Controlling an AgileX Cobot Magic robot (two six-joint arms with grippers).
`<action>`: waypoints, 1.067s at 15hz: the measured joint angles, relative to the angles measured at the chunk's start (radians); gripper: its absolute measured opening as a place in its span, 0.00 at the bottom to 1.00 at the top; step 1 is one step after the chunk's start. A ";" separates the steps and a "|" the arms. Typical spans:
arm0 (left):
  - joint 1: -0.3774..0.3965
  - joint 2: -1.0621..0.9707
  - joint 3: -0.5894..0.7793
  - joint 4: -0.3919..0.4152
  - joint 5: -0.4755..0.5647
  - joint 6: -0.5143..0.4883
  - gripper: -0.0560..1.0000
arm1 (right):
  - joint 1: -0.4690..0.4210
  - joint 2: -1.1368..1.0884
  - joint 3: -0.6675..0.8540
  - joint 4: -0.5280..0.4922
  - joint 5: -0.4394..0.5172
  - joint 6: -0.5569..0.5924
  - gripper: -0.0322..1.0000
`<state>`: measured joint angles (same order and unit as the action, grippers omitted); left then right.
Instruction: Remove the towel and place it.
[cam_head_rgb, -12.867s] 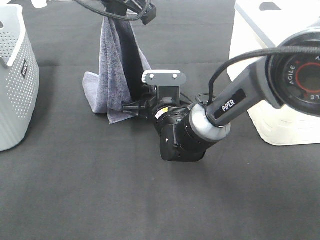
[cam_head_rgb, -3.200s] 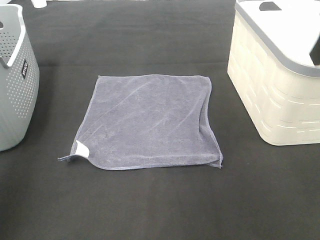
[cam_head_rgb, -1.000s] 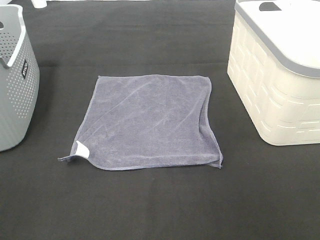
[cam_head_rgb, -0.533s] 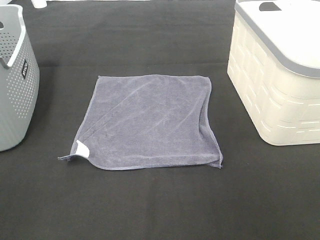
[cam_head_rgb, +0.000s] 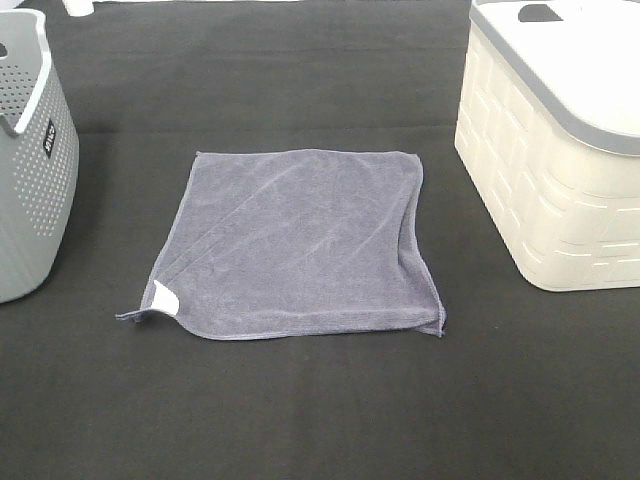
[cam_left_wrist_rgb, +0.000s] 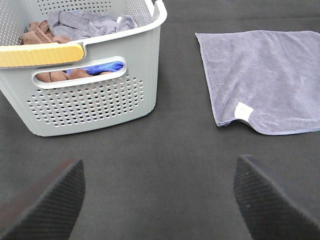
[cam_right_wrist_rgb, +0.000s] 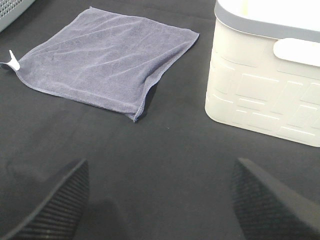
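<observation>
The greyish-blue towel lies spread flat on the black table between two baskets, its small white tag at the near left corner. It also shows in the left wrist view and the right wrist view. No gripper appears in the exterior high view. My left gripper is open and empty, away from the towel, near the grey basket. My right gripper is open and empty, away from the towel, near the cream basket.
A grey perforated basket stands at the left; the left wrist view shows brown, grey and blue cloths inside it. A cream basket with a grey rim stands at the right, also in the right wrist view.
Long ago the arms held the towel hanging above the table. Over the last second nothing has moved; the towel lies flat as before.
</observation>
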<state>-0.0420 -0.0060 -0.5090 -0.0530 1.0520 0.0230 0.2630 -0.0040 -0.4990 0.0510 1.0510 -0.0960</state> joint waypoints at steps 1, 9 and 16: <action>0.000 0.000 0.000 0.000 0.000 0.000 0.77 | 0.000 0.000 0.000 0.000 0.000 0.000 0.77; 0.000 0.000 0.000 0.000 0.000 0.000 0.77 | -0.037 0.000 0.000 -0.001 0.000 0.000 0.77; 0.000 0.000 0.000 0.000 0.000 0.000 0.77 | -0.138 0.000 0.000 0.000 0.000 0.000 0.77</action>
<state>-0.0420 -0.0060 -0.5090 -0.0530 1.0520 0.0230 0.1250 -0.0040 -0.4990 0.0510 1.0510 -0.0960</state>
